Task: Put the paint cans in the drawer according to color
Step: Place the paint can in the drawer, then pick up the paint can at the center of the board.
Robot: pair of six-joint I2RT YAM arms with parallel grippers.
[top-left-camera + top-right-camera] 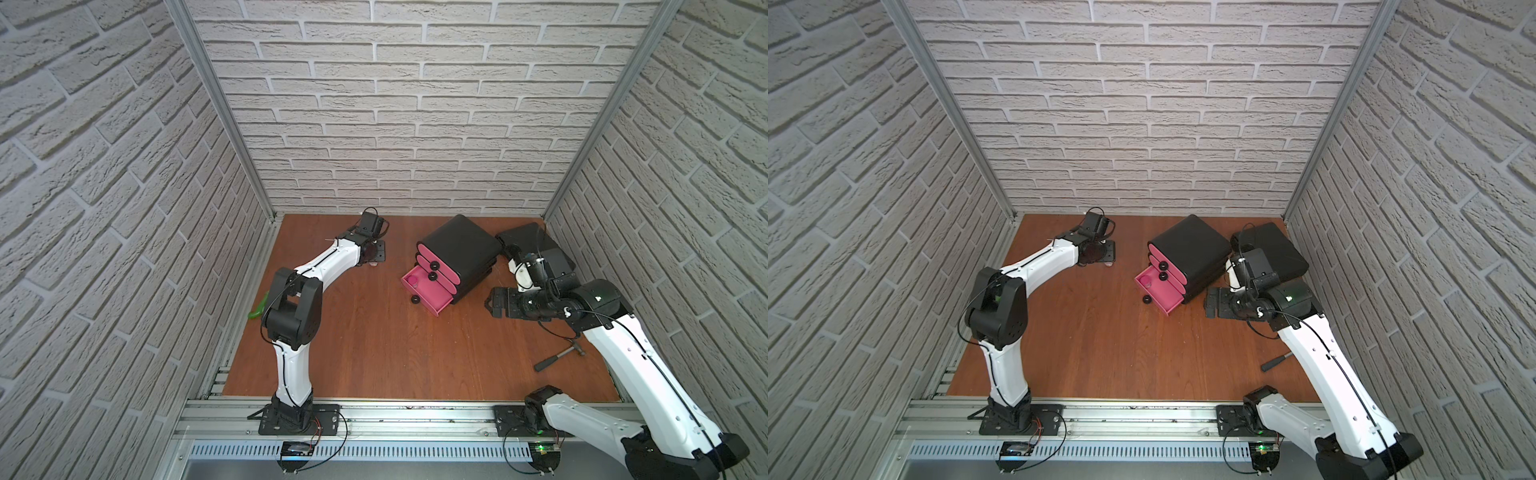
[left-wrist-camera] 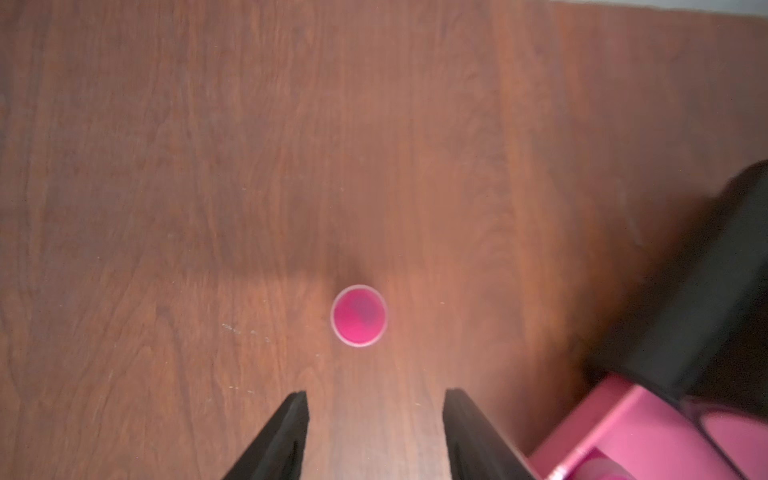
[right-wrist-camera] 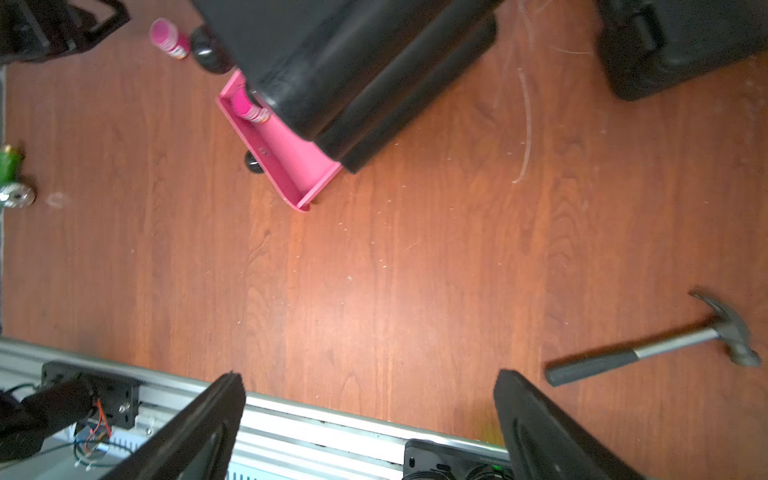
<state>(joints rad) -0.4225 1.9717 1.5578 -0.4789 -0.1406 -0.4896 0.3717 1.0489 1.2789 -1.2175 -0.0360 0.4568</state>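
Note:
A pink-lidded paint can (image 2: 359,316) stands upright on the wooden table, just beyond my left gripper (image 2: 374,395), which is open and holds nothing. In both top views this gripper (image 1: 374,254) hovers at the back of the table, left of the drawer cabinet (image 1: 461,249). The bottom pink drawer (image 1: 432,301) is pulled out, and another pink paint can (image 1: 413,282) stands in its left end, also seen in the right wrist view (image 3: 245,106). My right gripper (image 3: 370,382) is open and empty, right of the cabinet (image 1: 1192,245). No orange or yellow cans show.
A grey hammer (image 1: 559,357) lies at the right front beside my right arm. A flat black case (image 1: 536,245) sits behind the cabinet at the back right. A green tool (image 1: 258,307) lies at the left edge. The upper two drawers are shut.

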